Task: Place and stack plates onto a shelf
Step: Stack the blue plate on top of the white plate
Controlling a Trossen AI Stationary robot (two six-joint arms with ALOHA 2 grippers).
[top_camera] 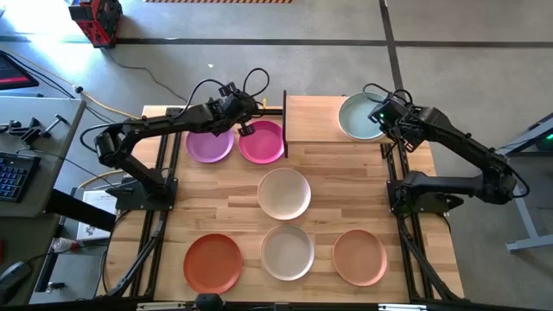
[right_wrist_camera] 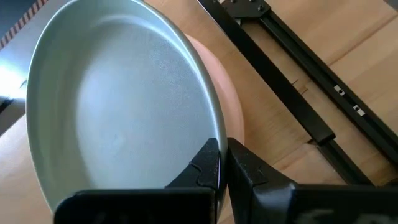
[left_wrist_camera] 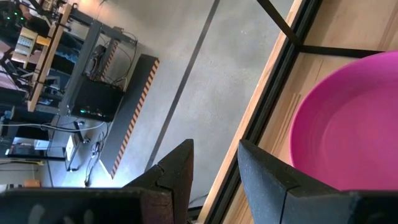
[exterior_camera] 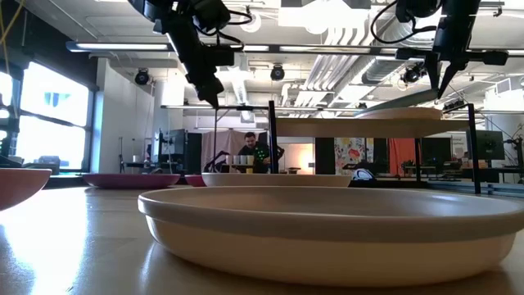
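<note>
Overhead view evenly lit, soft shadows tucked right under plates, no harsh glare on wooden tabletop (top_camera: 233, 207). Low view backlit: bright window (exterior_camera: 41, 115) well left of cream plate (exterior_camera: 327, 225), ceiling strip lights glowing above it, arms just dark silhouettes. Cream plate's near rim soft, slightly out of focus. Mint plate (right_wrist_camera: 118, 106) in right wrist view shows pale sheen near its rim. Left wrist fingers (left_wrist_camera: 180, 168) blurry up close.
</note>
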